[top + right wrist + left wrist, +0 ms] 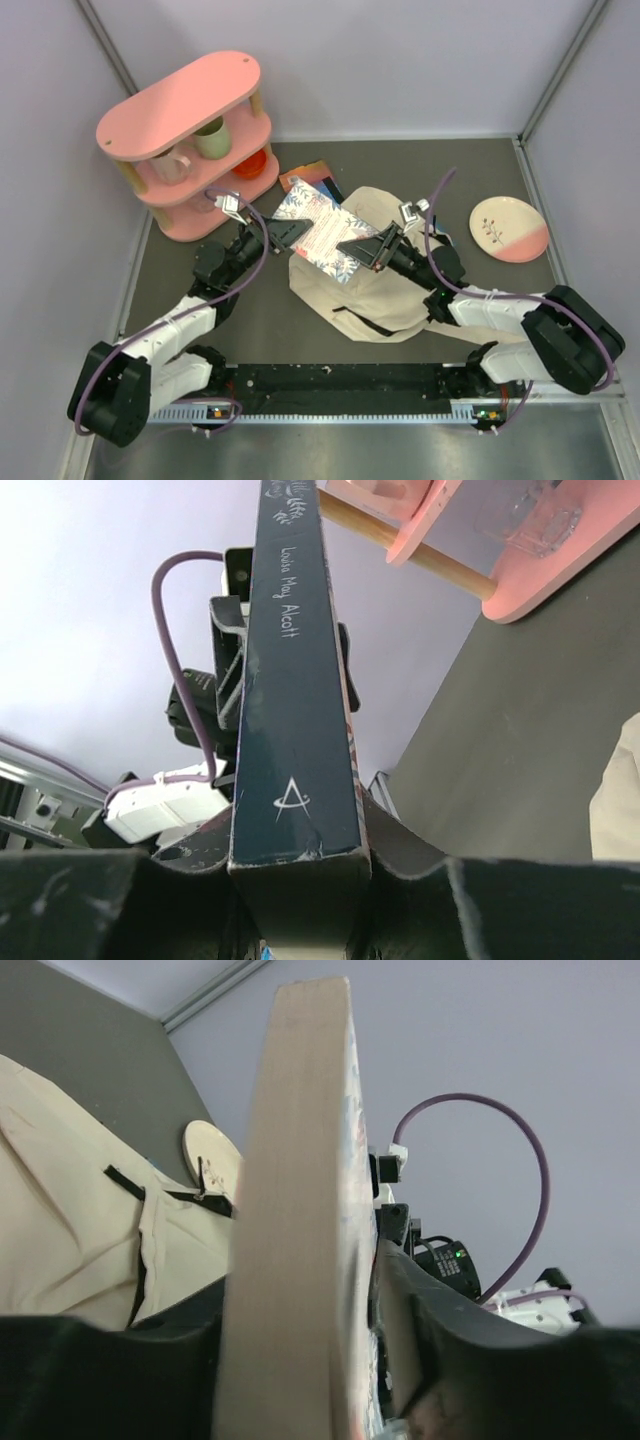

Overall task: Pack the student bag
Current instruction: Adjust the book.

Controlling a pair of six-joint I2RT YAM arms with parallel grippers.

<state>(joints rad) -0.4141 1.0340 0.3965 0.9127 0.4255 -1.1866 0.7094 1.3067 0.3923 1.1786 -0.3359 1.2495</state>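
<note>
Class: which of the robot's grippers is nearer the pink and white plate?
Right. The right gripper holds the edge of the book facing the plate; the left gripper is letting go of the opposite edge, nearer the pink shelf.

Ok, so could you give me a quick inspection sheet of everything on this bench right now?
Surface: dark grey table, matte.
Job's things: the student bag lies mid-table; a book is held over its far end, not yet inside.
Clutter: pink shelf at far left holding a green mug and an orange bowl; plate at right; flat orange-edged item behind the bag.
Grippers: right gripper clamps one edge of the book; left gripper is opening around the opposite edge.
Cables: a purple cable loops off each arm, close to the book.
Surroundings: pale walls on three sides; nothing else seen.
</note>
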